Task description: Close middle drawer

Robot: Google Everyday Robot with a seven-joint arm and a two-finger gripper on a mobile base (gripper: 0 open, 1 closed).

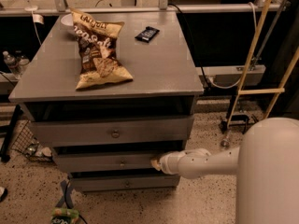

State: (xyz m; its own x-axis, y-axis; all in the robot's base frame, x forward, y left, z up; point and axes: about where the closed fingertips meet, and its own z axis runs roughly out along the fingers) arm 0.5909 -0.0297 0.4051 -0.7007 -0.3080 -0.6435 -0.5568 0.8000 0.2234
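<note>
The middle drawer (105, 161) is a wide grey drawer with a slim front and a tiny round knob (122, 162). It still stands a little open in the grey cabinet, below the taller-fronted top drawer (112, 130), which stands out a little. My gripper (155, 164) is at the end of the white arm, pressed against the right end of the middle drawer's front. The bottom drawer (124, 183) lies beneath it.
On the cabinet top (154, 64) lie a chip bag (97, 48), a dark snack bar (147, 33) and a white bowl (68, 20). A wire rack (25, 143) stands on the floor at left, and a green object (65, 214) lies in front. Yellow poles (254, 50) stand at right.
</note>
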